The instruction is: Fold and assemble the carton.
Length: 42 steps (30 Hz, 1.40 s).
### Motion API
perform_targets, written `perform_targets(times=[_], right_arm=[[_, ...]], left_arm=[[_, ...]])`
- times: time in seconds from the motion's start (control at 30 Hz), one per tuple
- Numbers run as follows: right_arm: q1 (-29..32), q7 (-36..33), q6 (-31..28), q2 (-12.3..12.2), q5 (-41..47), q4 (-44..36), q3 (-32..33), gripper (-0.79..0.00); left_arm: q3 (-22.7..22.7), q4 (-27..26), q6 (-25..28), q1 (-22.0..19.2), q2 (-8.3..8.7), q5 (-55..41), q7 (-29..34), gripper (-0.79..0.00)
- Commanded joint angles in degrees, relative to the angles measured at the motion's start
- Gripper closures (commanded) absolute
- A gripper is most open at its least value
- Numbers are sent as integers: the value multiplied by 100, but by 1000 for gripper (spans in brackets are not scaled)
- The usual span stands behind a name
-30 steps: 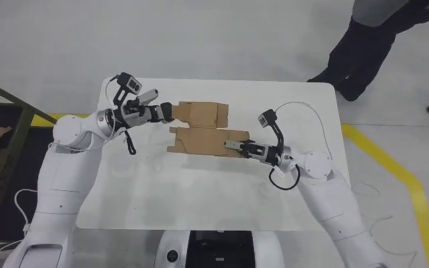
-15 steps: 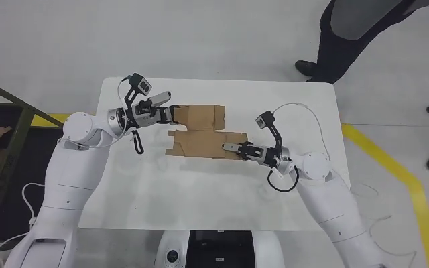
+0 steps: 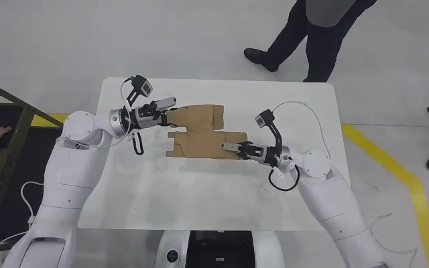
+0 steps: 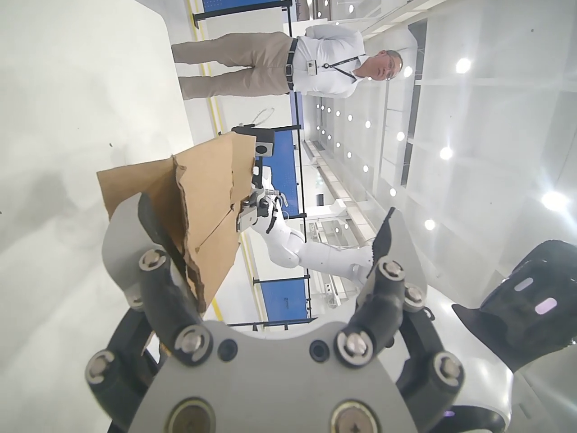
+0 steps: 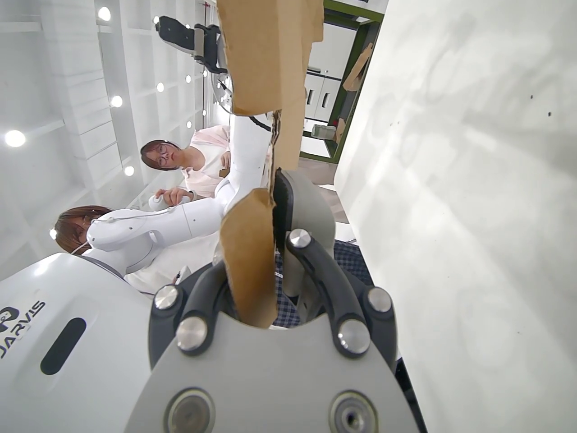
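Note:
A flat brown carton (image 3: 198,139) is held in the air above the middle of the white table (image 3: 134,194), its far panel (image 3: 201,116) raised a little. My right gripper (image 3: 231,147) is shut on the carton's right edge. In the right wrist view the cardboard (image 5: 266,47) runs between the jaws of that gripper (image 5: 273,195). My left gripper (image 3: 172,114) sits at the left end of the far panel, open. The left wrist view shows the torn flap edge (image 4: 203,209) resting against one finger (image 4: 135,223) of the gripper (image 4: 266,223), the other finger standing apart.
A white cable (image 3: 312,114) loops over the table behind my right arm. A person's legs (image 3: 301,37) stand just beyond the far edge. A green frame (image 3: 17,110) stands off the left side. Bare table (image 3: 201,194) lies in front of the carton.
My left arm has shifted right, up against the carton's far panel, and that panel has lifted slightly. The right gripper keeps its hold. The person behind the table has walked left.

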State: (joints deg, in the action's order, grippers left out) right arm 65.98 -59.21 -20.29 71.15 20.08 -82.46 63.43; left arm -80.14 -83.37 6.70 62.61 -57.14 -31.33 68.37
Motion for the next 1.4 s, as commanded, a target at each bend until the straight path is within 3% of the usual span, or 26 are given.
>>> perform_targets(times=[0.0, 0.07, 0.2, 0.73, 0.87, 0.97, 1.1, 1.23, 1.37], right_arm=[[-14, -5, -6, -3, 2, 13, -11, 0], [-22, -17, -5, -5, 17, 22, -26, 0], [-30, -18, -6, -11, 34, 31, -52, 0], [-49, 64, -40, -37, 25, -8, -105, 0], [-36, 79, -28, -47, 19, -17, -107, 0], [-30, 84, -15, -53, 8, -29, -119, 0], [-31, 82, -11, -58, 7, -36, -151, 0], [-40, 84, -21, -62, 18, -30, -171, 0], [-49, 86, -26, -67, 29, -23, -182, 0]], left_arm=[[-12, 3, -9, 7, 9, 40, 5, -225], [-23, -1, -20, 6, 18, 88, 2, -65], [-18, -2, -41, 1, 33, 208, 12, 0], [31, 52, -172, -67, 86, 574, 1, 0], [-8, 0, -111, -75, 117, 874, -69, -68], [-24, -52, -106, -56, 137, 1014, -82, -197], [-1, -145, -107, -48, 161, 1178, 11, -271], [47, -193, -92, -55, 169, 1234, 20, -246], [92, -195, -64, -97, 174, 1287, -6, -132]])
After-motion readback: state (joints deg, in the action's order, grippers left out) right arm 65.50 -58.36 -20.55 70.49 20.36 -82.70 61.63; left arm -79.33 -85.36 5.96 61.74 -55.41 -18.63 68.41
